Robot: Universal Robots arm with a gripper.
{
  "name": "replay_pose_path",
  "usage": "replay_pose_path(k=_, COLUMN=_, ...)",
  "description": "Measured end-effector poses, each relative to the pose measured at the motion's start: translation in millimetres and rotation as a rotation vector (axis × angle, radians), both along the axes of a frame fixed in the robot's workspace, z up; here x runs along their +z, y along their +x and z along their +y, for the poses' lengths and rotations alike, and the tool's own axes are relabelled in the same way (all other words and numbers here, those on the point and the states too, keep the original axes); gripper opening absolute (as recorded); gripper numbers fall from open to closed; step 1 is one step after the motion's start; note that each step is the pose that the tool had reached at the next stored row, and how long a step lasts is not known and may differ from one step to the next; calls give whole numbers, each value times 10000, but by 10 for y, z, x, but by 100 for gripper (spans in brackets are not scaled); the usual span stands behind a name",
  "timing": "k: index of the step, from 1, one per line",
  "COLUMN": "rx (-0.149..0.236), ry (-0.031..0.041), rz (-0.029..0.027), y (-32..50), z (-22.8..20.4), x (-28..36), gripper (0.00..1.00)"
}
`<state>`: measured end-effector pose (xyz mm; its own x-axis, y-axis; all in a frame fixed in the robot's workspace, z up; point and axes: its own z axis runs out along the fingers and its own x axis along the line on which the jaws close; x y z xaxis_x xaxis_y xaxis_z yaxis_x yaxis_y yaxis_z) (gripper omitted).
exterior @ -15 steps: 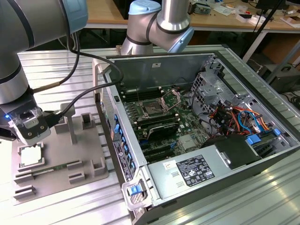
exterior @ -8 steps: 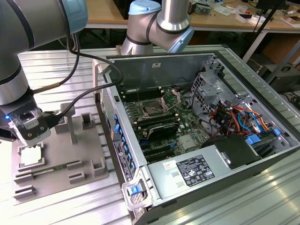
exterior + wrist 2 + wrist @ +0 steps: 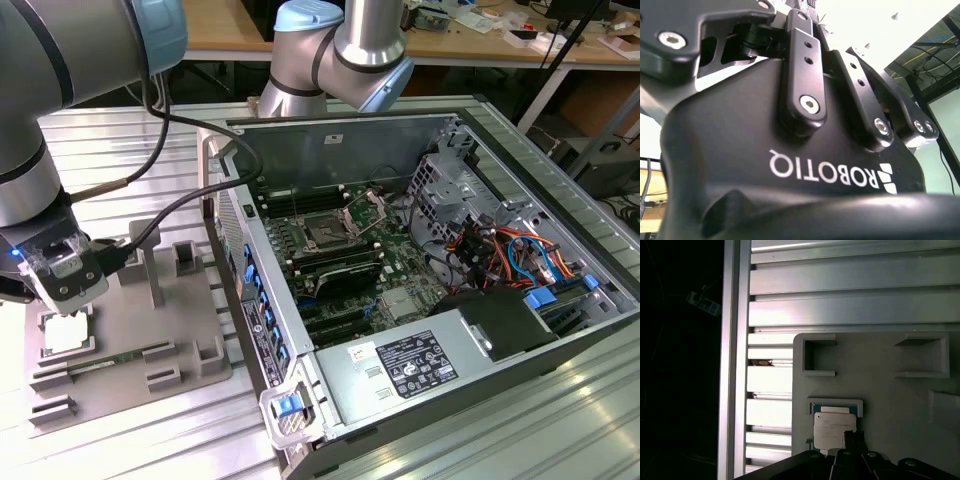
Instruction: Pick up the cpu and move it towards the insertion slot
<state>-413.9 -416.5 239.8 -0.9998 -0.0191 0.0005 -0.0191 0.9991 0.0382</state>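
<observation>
- Hovering low over the grey plastic tray (image 3: 170,320) at the exterior view's left, the robot arm's hand (image 3: 70,298) is hanging just above the cpu (image 3: 64,334); the hand is closed.
- The cpu is lying flat in a recess of the tray.
- The insertion slot (image 3: 325,232) is sitting on the green board inside the open computer case (image 3: 330,140), well apart from the cpu.
- Tray and case are resting on a ribbed aluminium counter (image 3: 120,150).

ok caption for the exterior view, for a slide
Gripper low over the cpu on the grey tray; the insertion slot lies in the open computer case.
</observation>
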Motion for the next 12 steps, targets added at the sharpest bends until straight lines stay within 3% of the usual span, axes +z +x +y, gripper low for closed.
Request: replay_pose_path(k=12, rx=0, ry=1, rz=0, y=-3, z=-16, x=-23, gripper=11)
